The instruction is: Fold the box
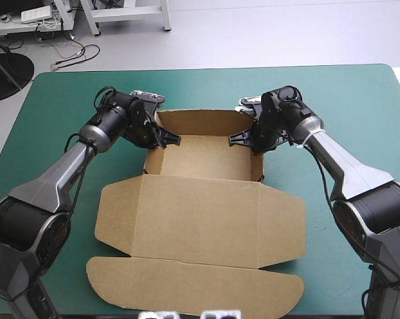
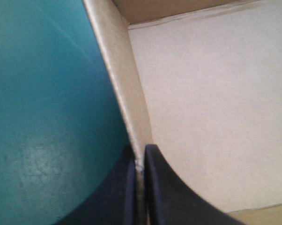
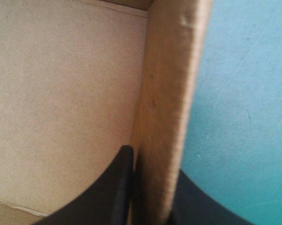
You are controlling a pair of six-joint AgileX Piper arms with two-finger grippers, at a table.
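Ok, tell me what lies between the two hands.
Only the box itself: its bare brown tray floor, nothing on it. The high view shows the left hand shut on one side wall and the right hand opening around the opposite one.

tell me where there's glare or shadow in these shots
High view: even light, a thin shadow under the box flaps, the far wall's inside darker. Left wrist view: a pale sheen on the teal-green cover beside the left pincer. Right wrist view: no glare, the wall between the fingers brightest along its outer edge.
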